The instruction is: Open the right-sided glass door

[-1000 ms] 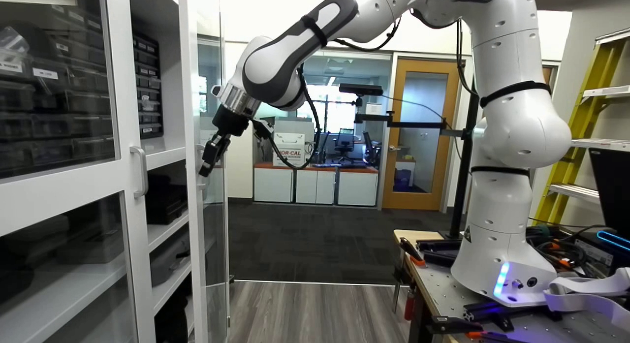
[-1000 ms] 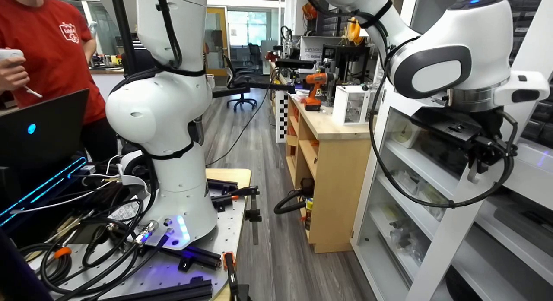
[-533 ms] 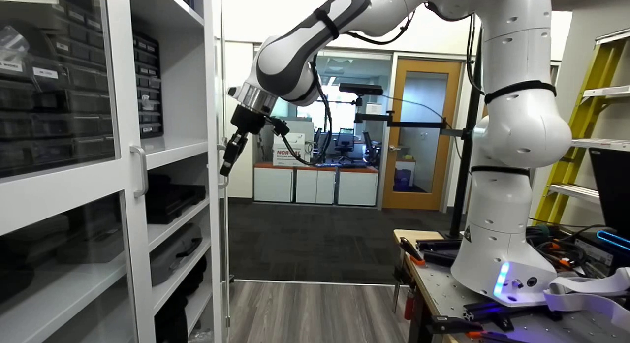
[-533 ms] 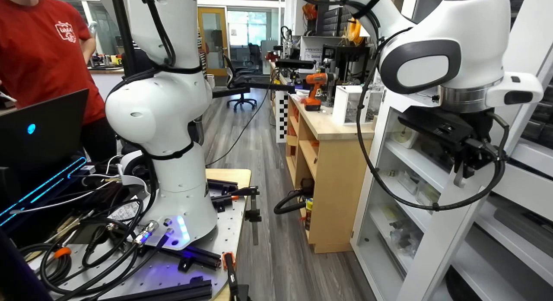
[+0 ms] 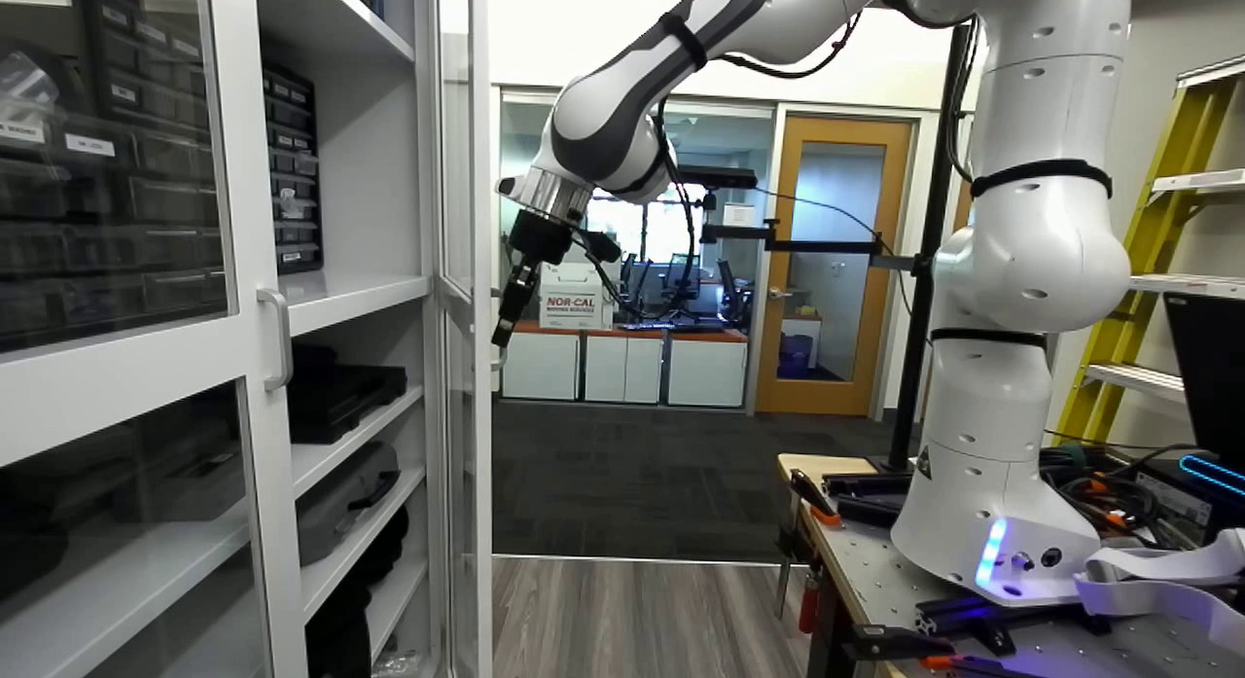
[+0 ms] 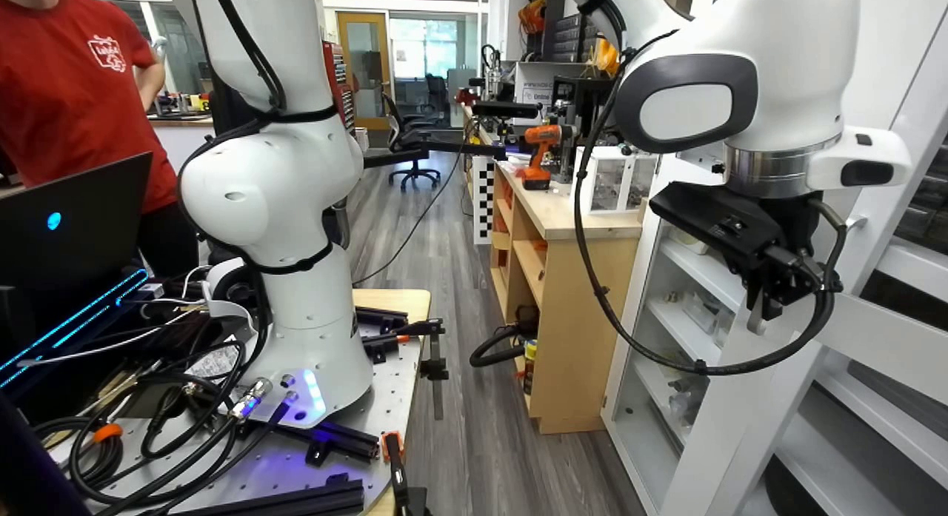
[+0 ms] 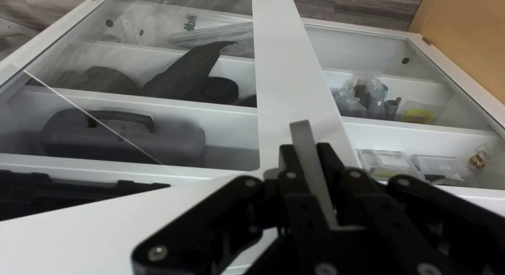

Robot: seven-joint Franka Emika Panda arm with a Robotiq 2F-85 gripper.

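The right glass door, white-framed, stands swung out from the cabinet; its frame shows in an exterior view [image 5: 482, 483], in another exterior view [image 6: 729, 420] and in the wrist view [image 7: 284, 70]. Its grey bar handle [image 7: 303, 135] runs between the finger pads of my gripper [image 7: 307, 148]. The gripper, also in both exterior views [image 5: 504, 333] [image 6: 764, 301], is shut on this handle, pointing down and tilted. The fingers hide part of the handle; its end shows below them [image 5: 497, 359]. The left glass door [image 5: 117, 386] is closed, with its own handle [image 5: 276, 338].
Open shelves [image 5: 360, 299] hold a grey case [image 7: 118, 137] and black items. A wooden workbench [image 6: 585, 331] stands beside the door's hinge side. A cable [image 6: 629, 338] loops below the wrist. A person in red [image 6: 81, 94] stands behind a laptop [image 6: 81, 212].
My gripper, holding the handle, has moved away from the cabinet, rightward in an exterior view. The right door has swung wider, showing more shelf. The left door has not moved.
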